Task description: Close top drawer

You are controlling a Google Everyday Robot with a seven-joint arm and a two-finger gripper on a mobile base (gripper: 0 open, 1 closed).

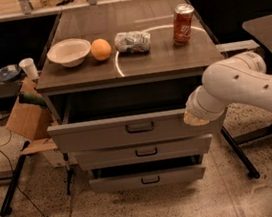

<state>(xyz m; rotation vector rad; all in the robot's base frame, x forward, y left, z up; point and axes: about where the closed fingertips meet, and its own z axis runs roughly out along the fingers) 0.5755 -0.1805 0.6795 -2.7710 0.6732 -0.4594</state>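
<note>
The top drawer (104, 133) is a wide grey drawer with a tall flat front and a central black bar handle (139, 127). It stands pulled out from the cabinet, with a dark gap behind its front panel. My gripper (194, 117) at the end of the white arm (239, 86) rests against the right end of the drawer front. Its tip is against the panel and mostly hidden by the wrist.
Two narrower grey drawers (143, 152) sit below, the lowest (147, 179) also pulled out. On the cabinet top are a white bowl (69, 51), an orange (101, 49), a crumpled bag (132, 42) and a red can (183, 24). A cardboard box (26, 118) stands at left, a table leg (241, 154) at right.
</note>
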